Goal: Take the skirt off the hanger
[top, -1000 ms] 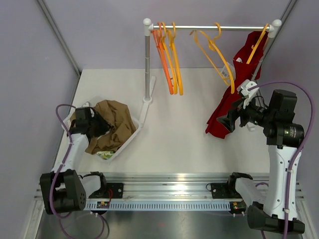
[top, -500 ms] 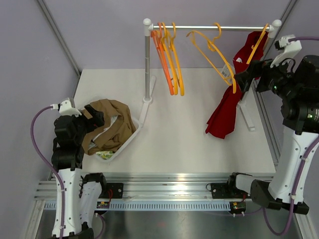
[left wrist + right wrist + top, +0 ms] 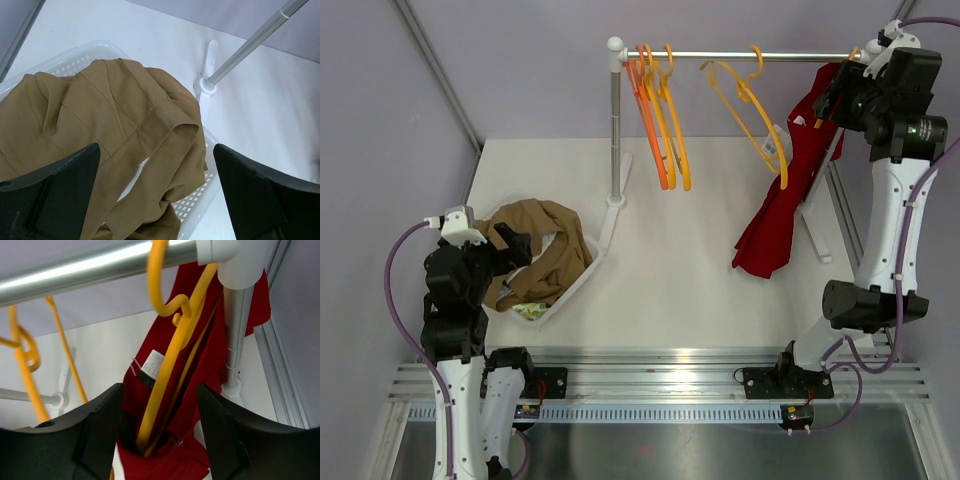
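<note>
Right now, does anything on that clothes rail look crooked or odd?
Yes. The red skirt hangs lopsided off its yellow hanger at the right end of the rail, drooping toward the table. An empty hanger mid-rail sits tilted.

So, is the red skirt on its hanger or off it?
On. The skirt hangs from the yellow hanger, whose hook is over the rail.

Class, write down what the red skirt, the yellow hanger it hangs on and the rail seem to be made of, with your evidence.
Red skirt: soft cloth, matt; it drapes in folds. Yellow hanger: probably moulded plastic, smooth with a slight sheen. Rail: likely metal tube, silver, with a bright streak along it.
</note>
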You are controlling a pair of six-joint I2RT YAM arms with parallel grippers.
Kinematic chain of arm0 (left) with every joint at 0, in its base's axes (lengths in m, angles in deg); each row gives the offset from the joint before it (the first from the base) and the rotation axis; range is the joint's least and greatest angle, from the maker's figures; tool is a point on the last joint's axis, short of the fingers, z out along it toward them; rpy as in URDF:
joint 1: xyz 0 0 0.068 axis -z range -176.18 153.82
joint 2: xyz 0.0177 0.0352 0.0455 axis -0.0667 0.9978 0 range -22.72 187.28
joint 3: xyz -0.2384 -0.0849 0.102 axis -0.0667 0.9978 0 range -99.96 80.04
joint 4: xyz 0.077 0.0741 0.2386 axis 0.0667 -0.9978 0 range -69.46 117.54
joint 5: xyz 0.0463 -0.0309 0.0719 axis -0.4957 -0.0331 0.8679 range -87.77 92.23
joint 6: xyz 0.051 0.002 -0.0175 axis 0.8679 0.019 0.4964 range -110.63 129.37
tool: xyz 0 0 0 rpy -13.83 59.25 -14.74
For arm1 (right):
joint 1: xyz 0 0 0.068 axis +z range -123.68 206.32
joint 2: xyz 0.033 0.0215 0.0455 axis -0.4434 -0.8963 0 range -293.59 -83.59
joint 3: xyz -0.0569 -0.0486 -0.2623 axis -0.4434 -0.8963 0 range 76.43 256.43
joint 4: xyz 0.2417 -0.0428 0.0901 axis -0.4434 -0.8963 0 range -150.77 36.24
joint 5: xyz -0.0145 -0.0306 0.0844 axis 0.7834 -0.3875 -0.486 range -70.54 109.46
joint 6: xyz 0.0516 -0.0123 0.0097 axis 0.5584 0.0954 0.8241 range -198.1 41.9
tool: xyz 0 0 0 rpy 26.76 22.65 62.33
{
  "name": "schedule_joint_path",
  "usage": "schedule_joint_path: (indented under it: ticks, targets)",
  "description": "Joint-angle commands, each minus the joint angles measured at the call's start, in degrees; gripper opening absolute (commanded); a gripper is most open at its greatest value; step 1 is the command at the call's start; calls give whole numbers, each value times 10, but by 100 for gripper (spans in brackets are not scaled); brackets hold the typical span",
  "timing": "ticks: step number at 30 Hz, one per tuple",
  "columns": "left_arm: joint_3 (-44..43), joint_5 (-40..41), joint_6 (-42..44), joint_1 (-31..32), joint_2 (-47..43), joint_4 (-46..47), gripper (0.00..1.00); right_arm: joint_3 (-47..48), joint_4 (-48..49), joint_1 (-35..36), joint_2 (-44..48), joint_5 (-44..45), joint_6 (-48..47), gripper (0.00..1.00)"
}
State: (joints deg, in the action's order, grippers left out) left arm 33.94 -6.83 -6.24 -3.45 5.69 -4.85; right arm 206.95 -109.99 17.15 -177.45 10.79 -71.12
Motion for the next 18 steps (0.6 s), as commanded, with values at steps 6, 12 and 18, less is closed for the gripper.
schedule_joint_path:
  ticks: [6,12,18]
  targets:
    - [-4,-48,2,-2,-6,5,99,38,41,-2,-50,43,0,62]
    - [2,-63,4,-2,-10,-2,99,16,46,-1,-58,77,-17,46]
    - [-7,-80,4,-2,-13,-7,99,-5,53,-1,-52,83,-35,30]
